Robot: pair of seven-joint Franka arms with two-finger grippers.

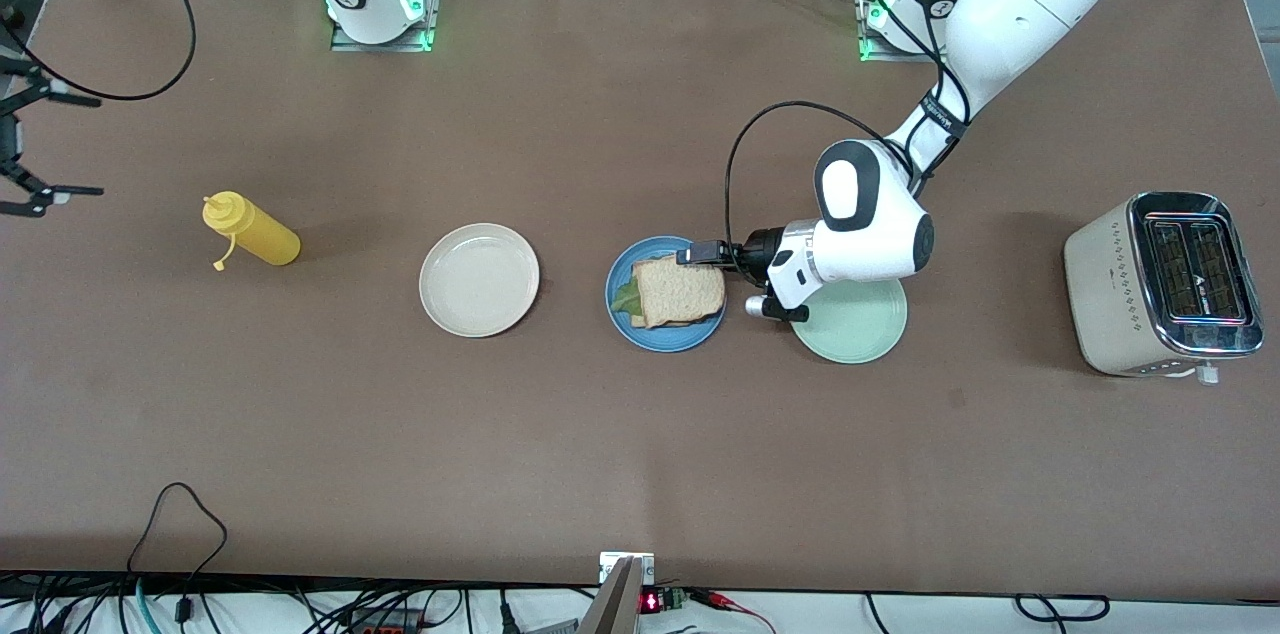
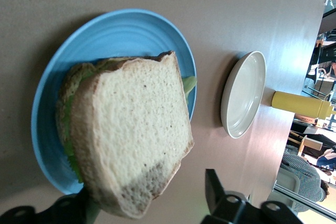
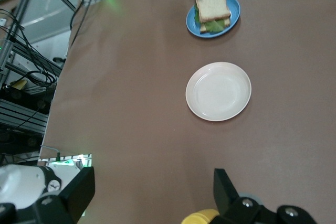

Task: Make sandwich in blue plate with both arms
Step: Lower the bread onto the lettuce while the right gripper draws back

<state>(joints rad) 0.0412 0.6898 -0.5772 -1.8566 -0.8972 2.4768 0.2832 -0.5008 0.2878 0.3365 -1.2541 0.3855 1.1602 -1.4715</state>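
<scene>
Left hand (image 1: 705, 254) hovers spread at the edge of the sandwich (image 1: 677, 292), gripping nothing, likely having just set the top slice so the stack sits square on the blue plate (image 1: 622, 314). Right hand (image 3: 152, 192), spread and empty, waits over the bench (image 1: 600, 464) near the yellow bottle (image 1: 252, 232).

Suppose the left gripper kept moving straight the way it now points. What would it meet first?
Most likely the sandwich on the blue plate. The left gripper is open and low beside the top slice, pointing across it. The cream plate lies further along.
</scene>
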